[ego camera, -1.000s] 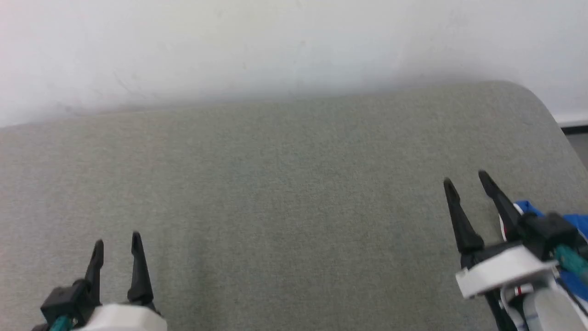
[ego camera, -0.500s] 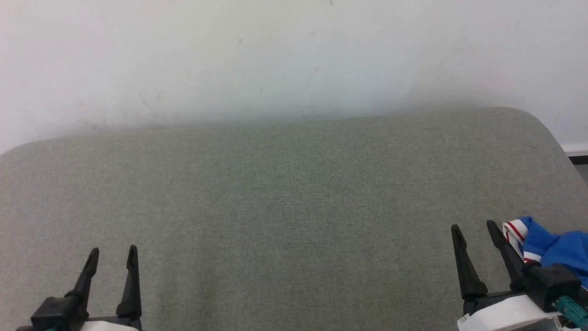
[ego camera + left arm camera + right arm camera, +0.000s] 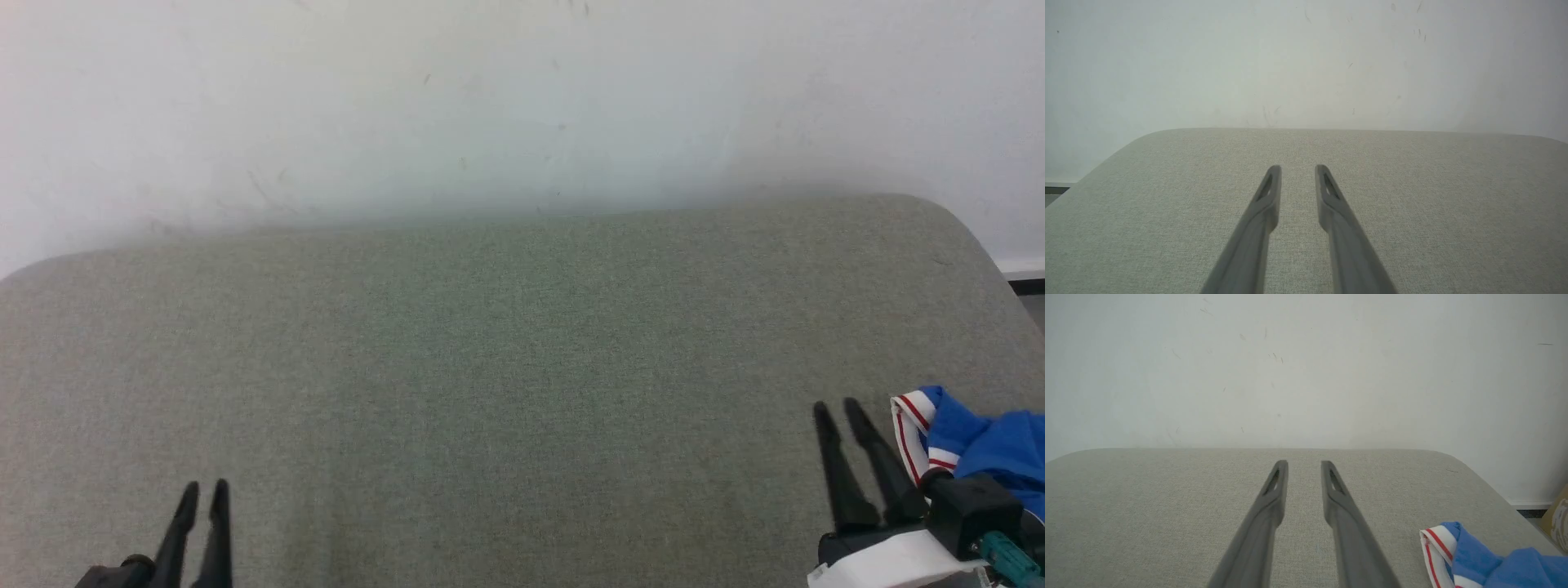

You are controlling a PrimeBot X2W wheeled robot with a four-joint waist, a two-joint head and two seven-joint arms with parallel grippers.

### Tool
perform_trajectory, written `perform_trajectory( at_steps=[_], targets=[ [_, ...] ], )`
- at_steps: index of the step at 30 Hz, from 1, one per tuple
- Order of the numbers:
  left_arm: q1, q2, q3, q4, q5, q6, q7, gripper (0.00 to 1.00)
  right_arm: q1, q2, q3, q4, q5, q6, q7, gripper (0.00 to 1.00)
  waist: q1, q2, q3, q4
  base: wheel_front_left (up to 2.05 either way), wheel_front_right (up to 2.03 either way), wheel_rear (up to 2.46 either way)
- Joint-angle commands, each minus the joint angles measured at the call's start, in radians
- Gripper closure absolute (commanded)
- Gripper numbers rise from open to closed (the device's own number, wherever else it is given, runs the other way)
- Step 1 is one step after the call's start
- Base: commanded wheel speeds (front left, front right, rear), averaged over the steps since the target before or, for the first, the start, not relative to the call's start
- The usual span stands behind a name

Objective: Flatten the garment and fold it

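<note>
Closing stage of flatten-and-fold. The garment (image 3: 988,445), blue with a white-and-red striped edge, lies bunched at the near right of the grey-green surface (image 3: 522,367), just beside the right claw (image 3: 834,404) on its outer side; part of it runs out of frame. The left claw (image 3: 205,486) sits at the near left, well apart from the garment. Both point toward the wall (image 3: 490,98), fingers slightly parted with nothing between them: released and empty. Judged from this, the handling of the garment is over. The next move calls for closing both empty claws and keeping them at rest, leaving the bundle at the right.
</note>
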Motion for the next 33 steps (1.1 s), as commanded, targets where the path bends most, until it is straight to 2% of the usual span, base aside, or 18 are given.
perform_trajectory(
  at_steps=[1, 33],
  targets=[
    [-0.001, 0.000, 0.000, 0.000, 0.001, 0.000, 0.001, 1.00, 0.000, 0.000, 0.000, 0.000, 0.000, 0.000, 0.000, 1.00, 0.0000, -0.0002, 0.000, 0.000, 0.00, 0.00, 0.00],
    [-0.059, -0.044, -0.021, -0.012, 0.065, 0.013, 0.066, 1.00, -0.038, 0.002, 0.000, 0.012, -0.029, 0.000, 0.041, 1.00, 0.0000, -0.0002, 0.009, 0.026, 0.00, 0.00, 0.00]
  ],
)
